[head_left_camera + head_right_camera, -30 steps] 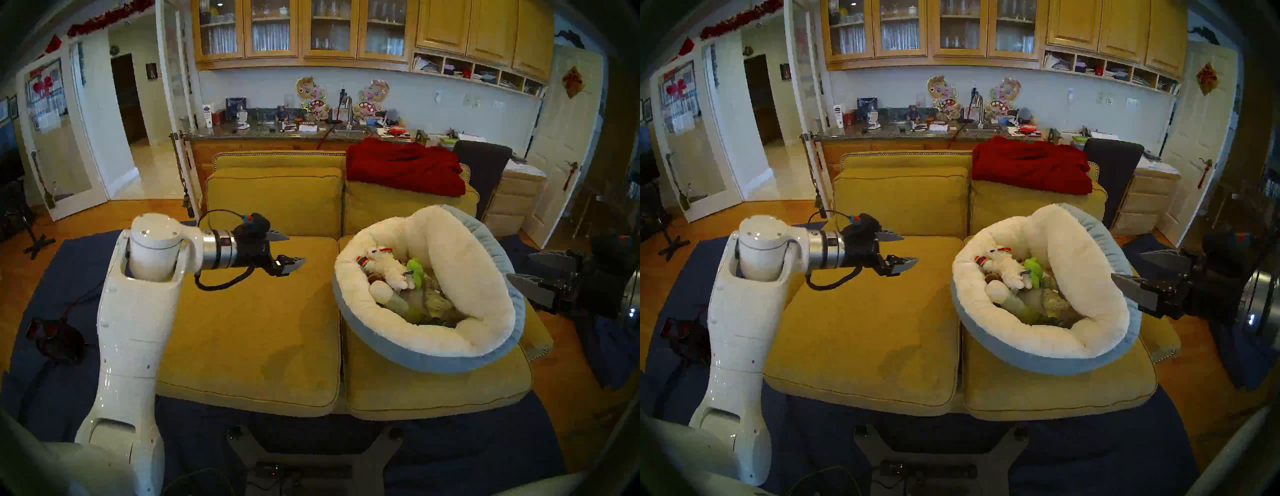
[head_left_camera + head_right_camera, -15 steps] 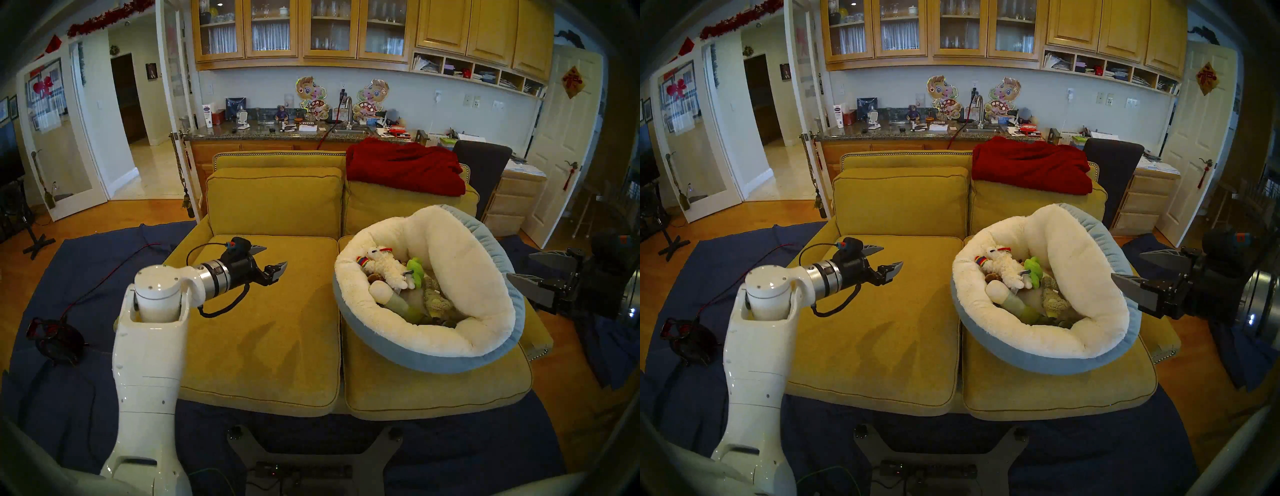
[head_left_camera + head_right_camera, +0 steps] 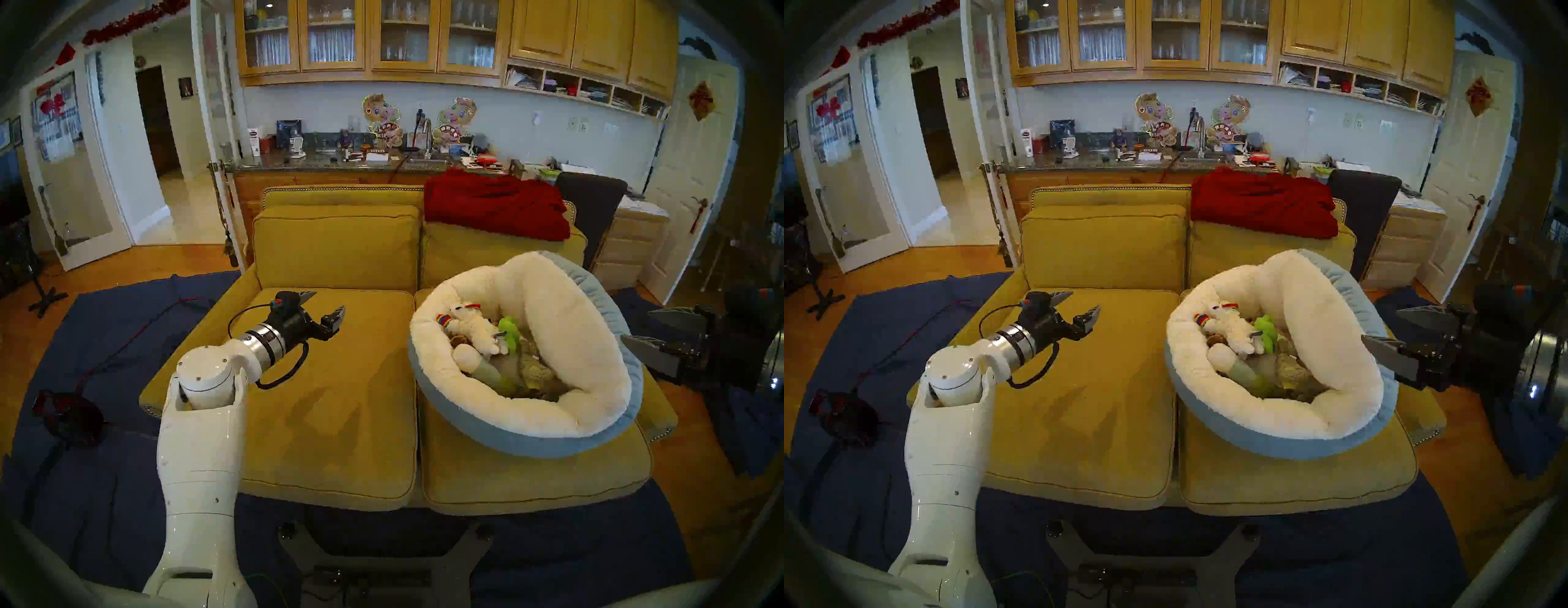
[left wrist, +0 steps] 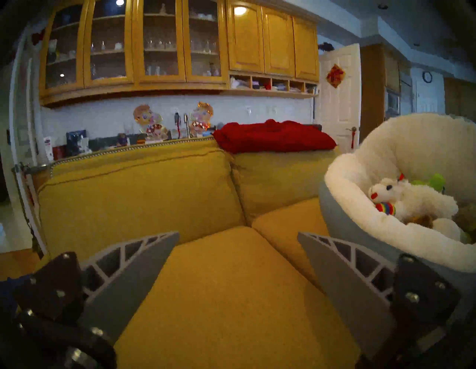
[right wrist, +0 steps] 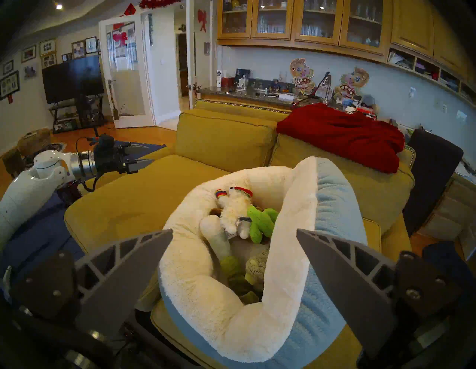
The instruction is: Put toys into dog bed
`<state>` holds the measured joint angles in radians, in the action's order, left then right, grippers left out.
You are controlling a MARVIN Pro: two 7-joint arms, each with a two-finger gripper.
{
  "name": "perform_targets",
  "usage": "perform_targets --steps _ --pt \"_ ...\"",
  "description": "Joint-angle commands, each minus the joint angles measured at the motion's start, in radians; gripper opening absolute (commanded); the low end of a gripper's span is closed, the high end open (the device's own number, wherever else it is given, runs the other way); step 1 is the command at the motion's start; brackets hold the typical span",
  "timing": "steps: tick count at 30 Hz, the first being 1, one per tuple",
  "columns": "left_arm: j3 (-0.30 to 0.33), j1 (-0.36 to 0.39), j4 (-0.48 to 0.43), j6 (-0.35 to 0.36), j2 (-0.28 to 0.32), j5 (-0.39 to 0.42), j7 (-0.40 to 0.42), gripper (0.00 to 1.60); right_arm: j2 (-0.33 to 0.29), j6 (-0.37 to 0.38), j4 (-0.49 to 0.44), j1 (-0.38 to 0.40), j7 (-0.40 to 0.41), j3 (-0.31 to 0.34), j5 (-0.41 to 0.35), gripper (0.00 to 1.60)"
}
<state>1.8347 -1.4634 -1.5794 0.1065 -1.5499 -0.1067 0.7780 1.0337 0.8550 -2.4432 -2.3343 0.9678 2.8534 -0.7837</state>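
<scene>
Over the sofa's (image 3: 322,416) left seat cushion, well short of its back edge: my left gripper (image 3: 324,305), jaws wide, nothing in them, level above the fabric. On the right seat cushion: dog bed (image 3: 530,418), tipped up at its far-right side, with lamb (image 3: 475,329), cactus (image 3: 509,331), leek (image 3: 479,365), grey animal (image 3: 536,369) and brown toy (image 3: 458,340) piled inside. Off the sofa's right edge: my right gripper (image 3: 649,335), fingers spread, empty, just beside the bed's rim.
</scene>
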Motion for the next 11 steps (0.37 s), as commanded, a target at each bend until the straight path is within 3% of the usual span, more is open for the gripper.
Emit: perform_targets --steps 1,11 --pt "0.012 0.016 0.001 -0.094 0.008 0.031 0.019 1.6 -0.004 0.0 0.0 0.002 0.002 0.012 0.001 1.6" --pt "0.017 0.019 0.008 -0.108 0.004 0.031 0.027 1.6 -0.004 0.0 0.0 0.002 0.002 0.012 0.001 1.6"
